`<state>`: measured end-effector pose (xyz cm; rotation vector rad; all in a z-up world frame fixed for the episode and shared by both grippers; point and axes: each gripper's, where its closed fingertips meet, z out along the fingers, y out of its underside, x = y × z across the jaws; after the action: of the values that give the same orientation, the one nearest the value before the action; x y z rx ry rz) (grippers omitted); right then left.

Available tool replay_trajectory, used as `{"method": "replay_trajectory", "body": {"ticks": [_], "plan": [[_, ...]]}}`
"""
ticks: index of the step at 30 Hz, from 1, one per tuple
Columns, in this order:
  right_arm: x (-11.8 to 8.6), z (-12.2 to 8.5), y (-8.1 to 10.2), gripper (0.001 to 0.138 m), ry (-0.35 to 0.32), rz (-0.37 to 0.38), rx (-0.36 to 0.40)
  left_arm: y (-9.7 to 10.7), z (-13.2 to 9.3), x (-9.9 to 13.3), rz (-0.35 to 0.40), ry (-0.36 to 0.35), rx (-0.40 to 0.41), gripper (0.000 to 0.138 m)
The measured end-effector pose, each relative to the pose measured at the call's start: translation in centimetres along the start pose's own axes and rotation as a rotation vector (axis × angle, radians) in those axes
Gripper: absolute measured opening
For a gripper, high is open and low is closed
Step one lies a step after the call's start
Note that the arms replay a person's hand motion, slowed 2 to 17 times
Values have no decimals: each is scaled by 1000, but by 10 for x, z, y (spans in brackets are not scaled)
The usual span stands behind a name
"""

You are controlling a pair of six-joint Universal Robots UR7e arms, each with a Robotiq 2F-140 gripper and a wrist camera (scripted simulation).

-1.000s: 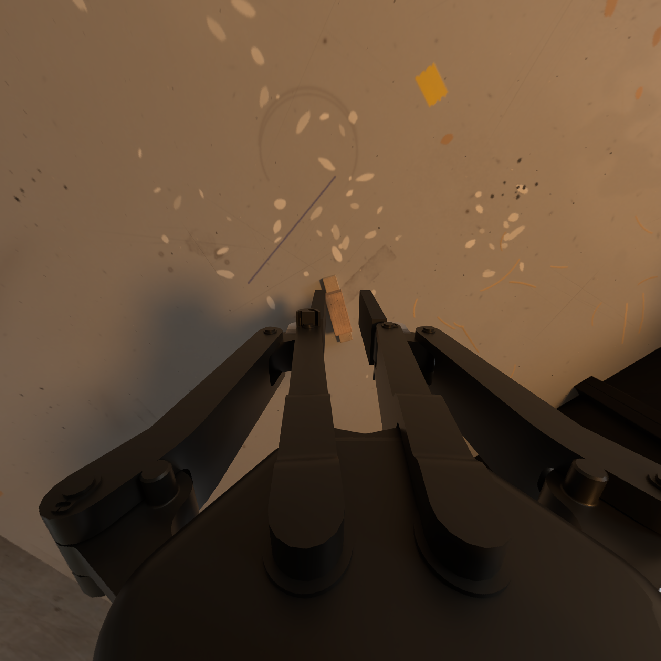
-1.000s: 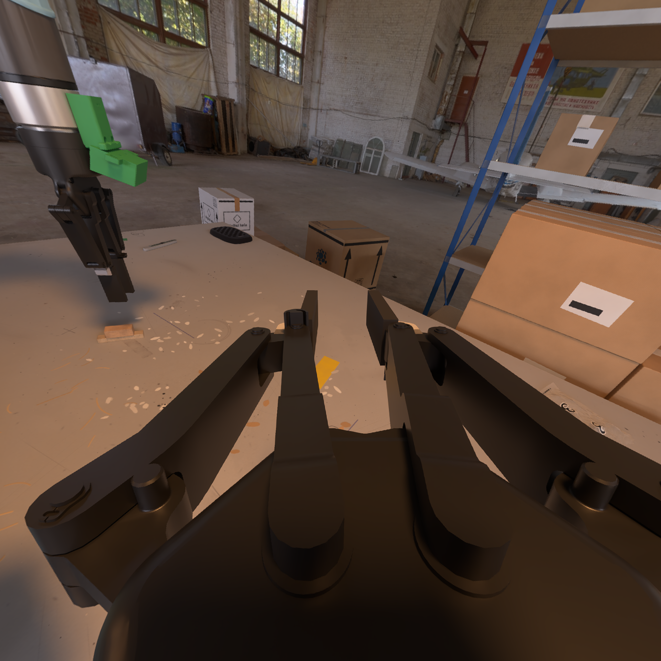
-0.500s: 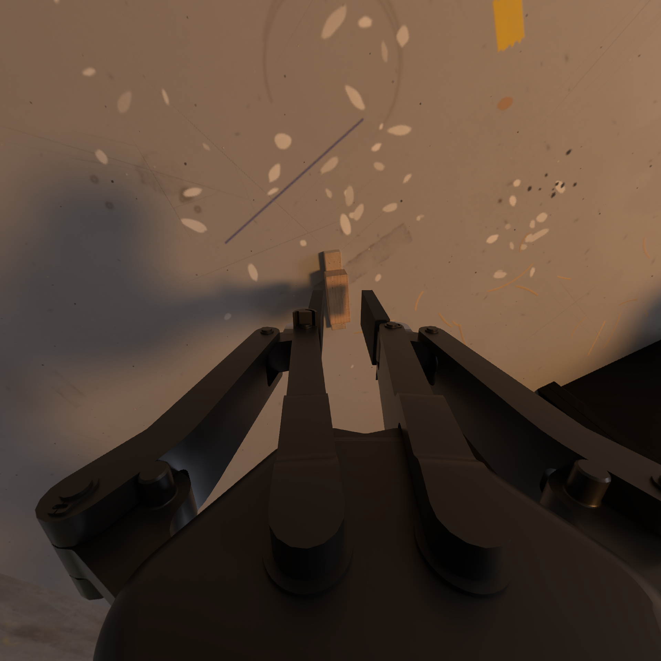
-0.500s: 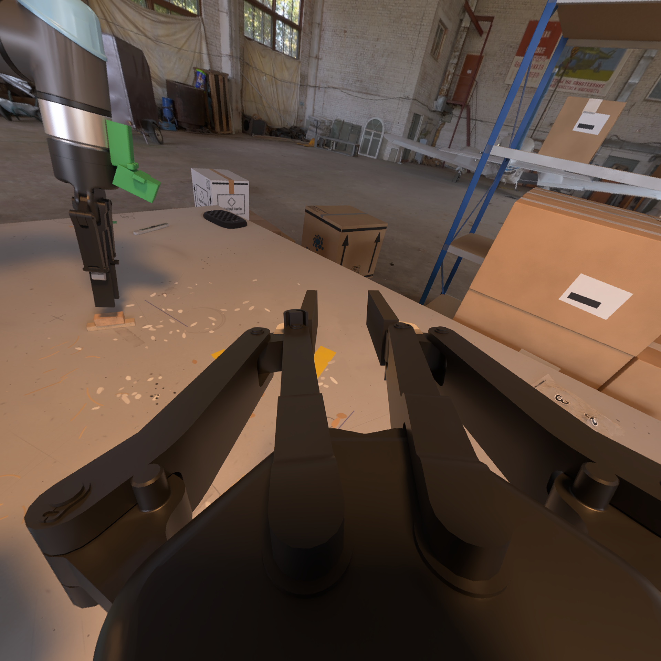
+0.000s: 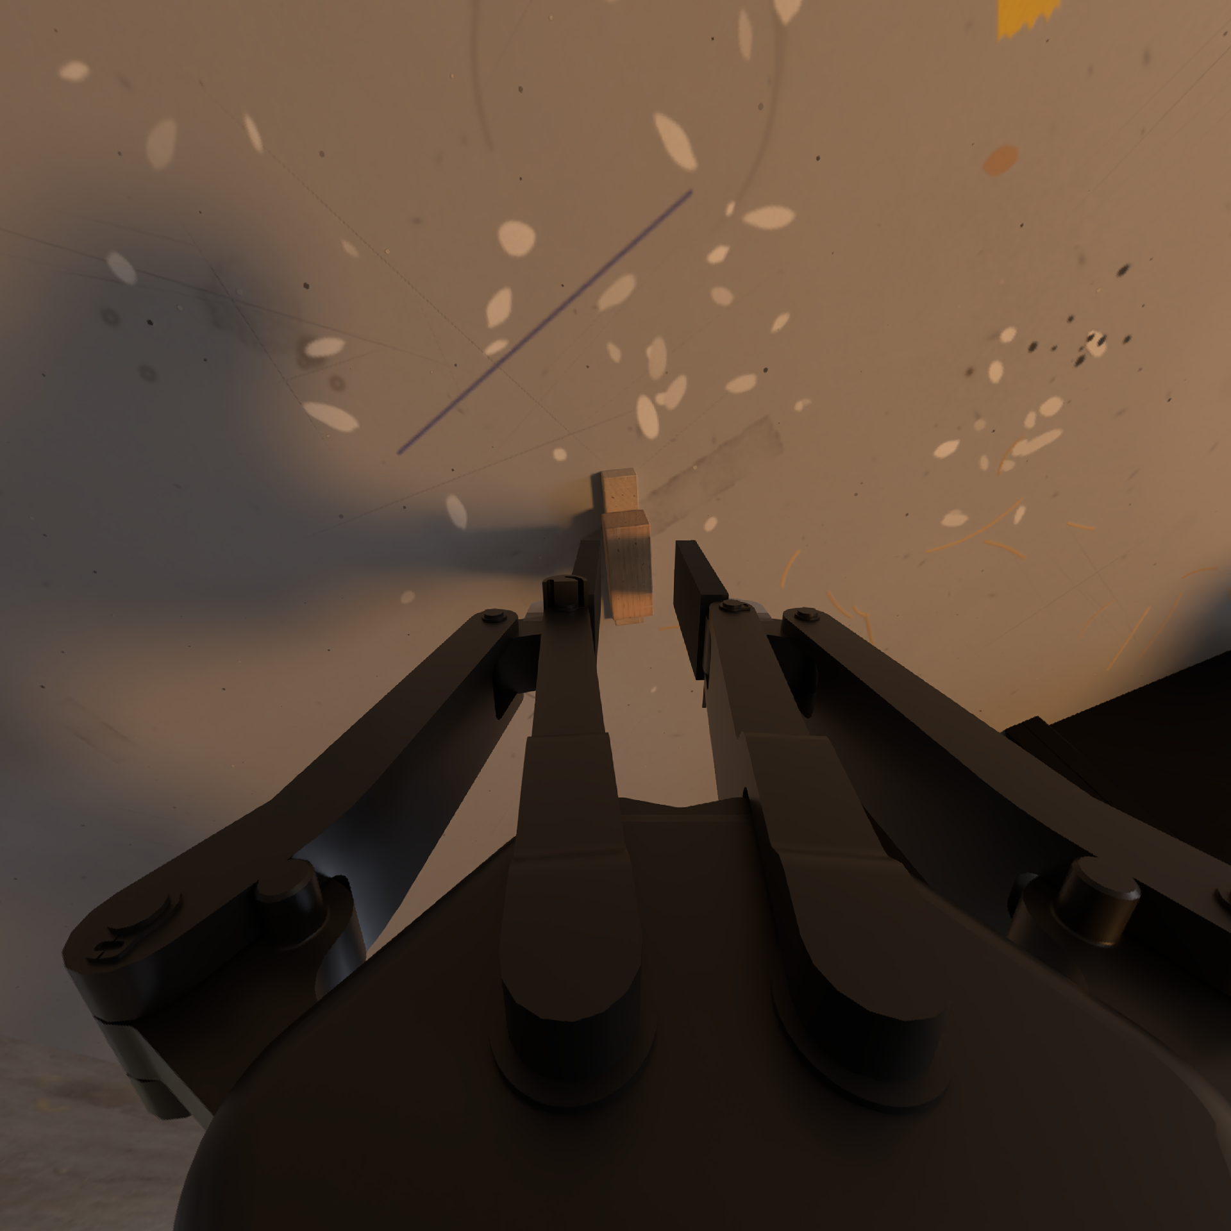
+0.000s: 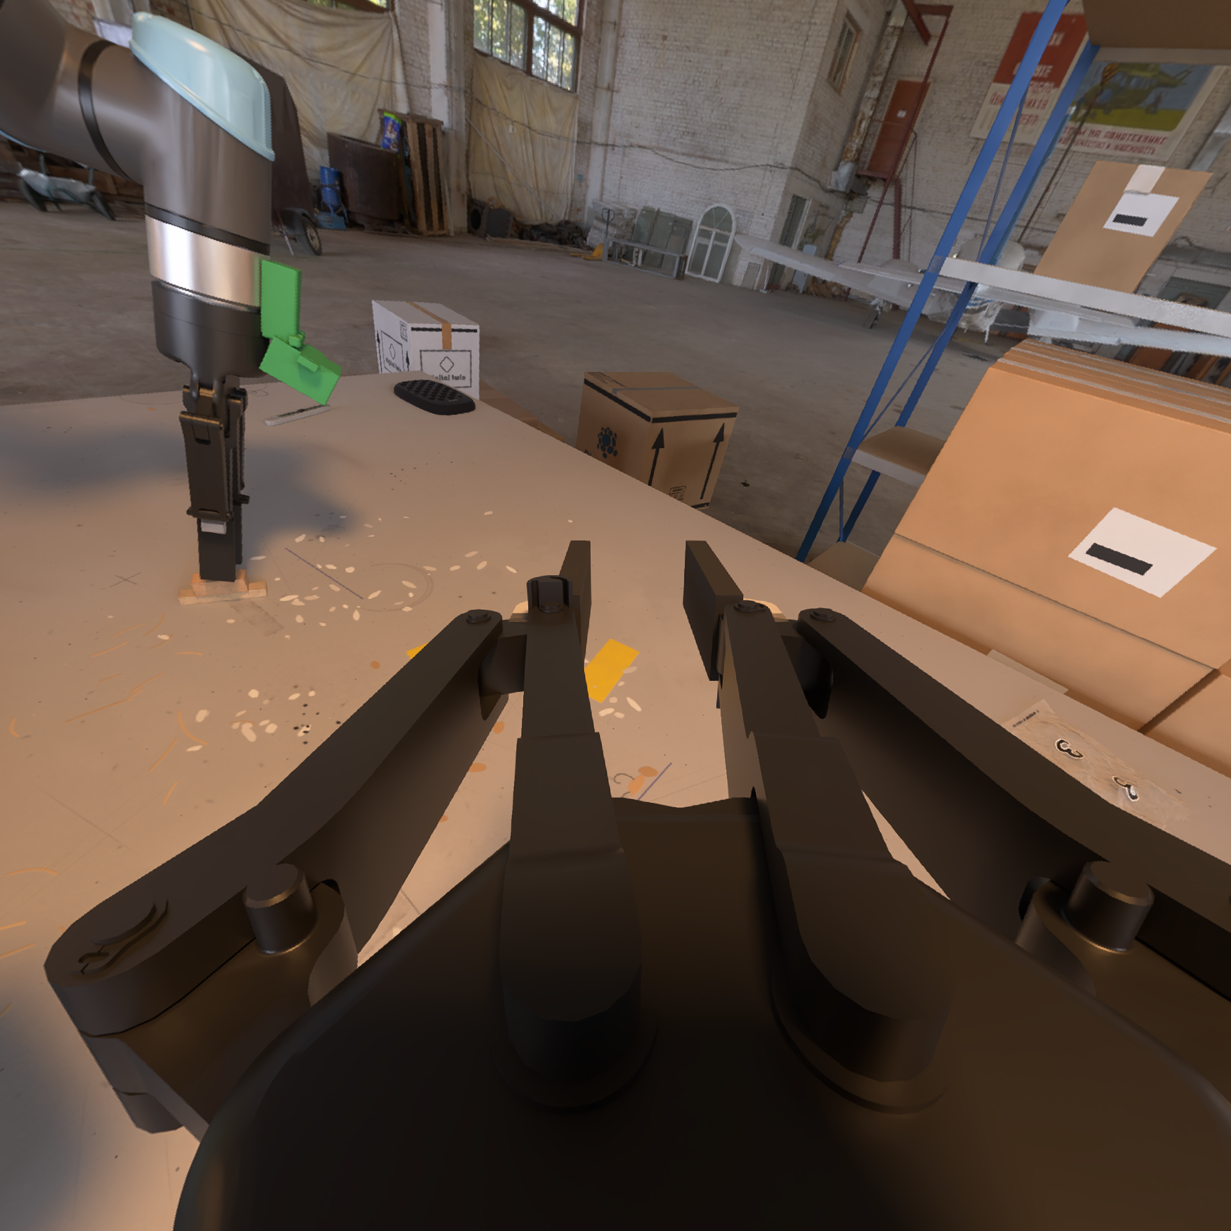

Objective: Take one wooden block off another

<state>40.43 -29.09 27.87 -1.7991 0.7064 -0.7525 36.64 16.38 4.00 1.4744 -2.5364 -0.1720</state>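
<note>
Two light wooden blocks lie stacked on the tan table. In the left wrist view the upper block (image 5: 626,566) sits between my left gripper's (image 5: 638,563) fingers, and the lower block (image 5: 618,491) shows just beyond it. The left finger is against the upper block and a gap remains at the right finger, so the jaws are open. In the right wrist view the left gripper (image 6: 216,566) stands upright, low over the stack (image 6: 200,595), its fingers straddling the upper block. My right gripper (image 6: 636,566) is open and empty above the table, far to the right of the stack.
A black oval pad (image 6: 434,398) and a white stick (image 6: 296,414) lie at the table's far side. Yellow tape (image 6: 609,666) is stuck on the table near the right gripper. Cardboard boxes (image 6: 656,426) and a blue shelf frame (image 6: 932,280) stand beyond the right edge.
My left gripper has come down from above the stack until its fingers straddle the upper block. The right gripper has barely moved and stays open.
</note>
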Motion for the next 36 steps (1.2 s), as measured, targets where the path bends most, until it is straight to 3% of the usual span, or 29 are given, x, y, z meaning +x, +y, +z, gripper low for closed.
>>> {"method": "replay_trajectory", "body": {"ticks": [25,36], "plan": [[-12,8,4,39,-27,-48,-52,5,13,-2,-4,-29,-122,35],[-16,9,5,39,-31,-69,-67,9,17,-1,-49,16,-170,35]]}}
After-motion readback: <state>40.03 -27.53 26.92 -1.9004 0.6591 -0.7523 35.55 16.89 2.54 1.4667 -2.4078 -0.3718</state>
